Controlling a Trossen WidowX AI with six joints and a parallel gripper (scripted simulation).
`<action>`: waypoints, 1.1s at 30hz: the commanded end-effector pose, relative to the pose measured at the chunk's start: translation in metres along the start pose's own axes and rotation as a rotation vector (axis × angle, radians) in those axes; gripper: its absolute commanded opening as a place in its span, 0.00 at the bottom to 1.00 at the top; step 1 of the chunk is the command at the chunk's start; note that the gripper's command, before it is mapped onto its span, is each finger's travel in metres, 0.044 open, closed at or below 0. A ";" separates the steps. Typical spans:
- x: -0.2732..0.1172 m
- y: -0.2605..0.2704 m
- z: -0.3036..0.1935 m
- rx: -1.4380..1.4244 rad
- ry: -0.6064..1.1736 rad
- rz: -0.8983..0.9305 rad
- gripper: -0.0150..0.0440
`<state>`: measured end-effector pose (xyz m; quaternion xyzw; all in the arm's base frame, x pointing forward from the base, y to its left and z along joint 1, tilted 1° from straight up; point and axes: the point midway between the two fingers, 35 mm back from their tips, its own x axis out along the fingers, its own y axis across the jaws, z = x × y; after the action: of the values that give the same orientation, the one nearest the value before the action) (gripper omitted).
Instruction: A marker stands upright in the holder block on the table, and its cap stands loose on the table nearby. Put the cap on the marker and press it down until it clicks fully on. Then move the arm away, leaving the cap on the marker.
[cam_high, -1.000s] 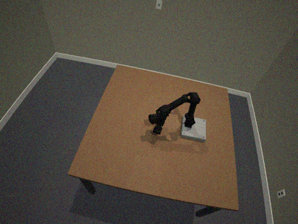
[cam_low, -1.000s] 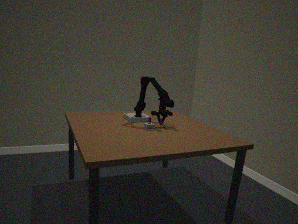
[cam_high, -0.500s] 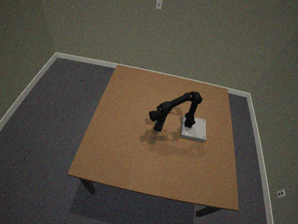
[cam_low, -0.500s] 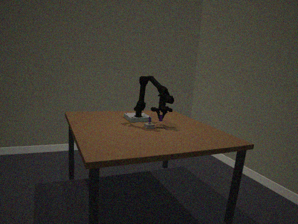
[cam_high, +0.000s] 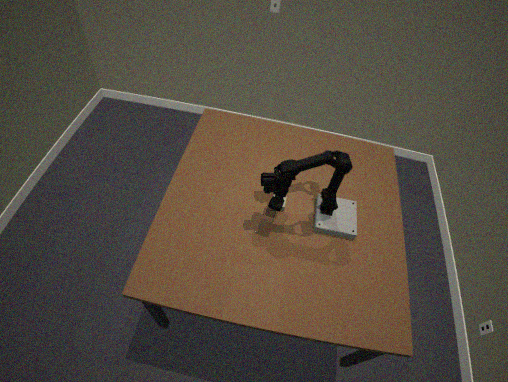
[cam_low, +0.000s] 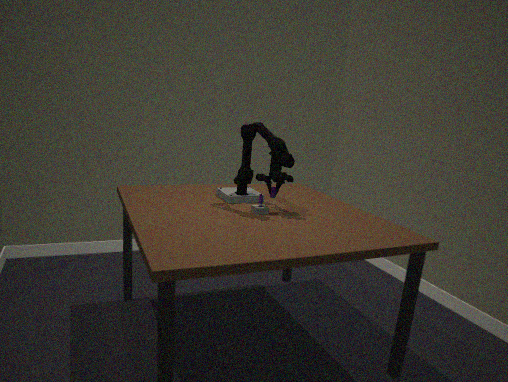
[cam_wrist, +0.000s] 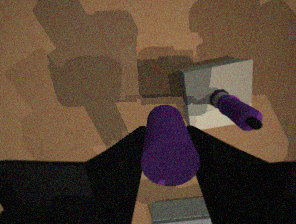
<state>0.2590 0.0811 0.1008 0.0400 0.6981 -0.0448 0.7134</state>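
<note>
i had the gripper (cam_wrist: 170, 150) clamped around the light, rigid purple cap (cam_wrist: 169, 145) mid-body, judging its smooth wall likely slippery.

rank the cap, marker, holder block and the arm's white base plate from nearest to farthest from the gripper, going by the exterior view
1. cap: clamped in the gripper, lifted off the table.
2. marker: upright, below and just left of the gripper in this view.
3. holder block: under the marker, a touch lower.
4. white base plate: farthest, off to the left under the arm's foot.
</note>
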 end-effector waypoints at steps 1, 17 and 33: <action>-0.009 -0.010 0.003 -0.002 -0.009 0.007 0.25; -0.034 -0.058 0.004 -0.002 -0.009 0.003 0.25; -0.028 -0.065 0.004 -0.002 -0.010 0.002 0.25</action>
<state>0.2548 0.0160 0.1327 0.0401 0.6934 -0.0458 0.7180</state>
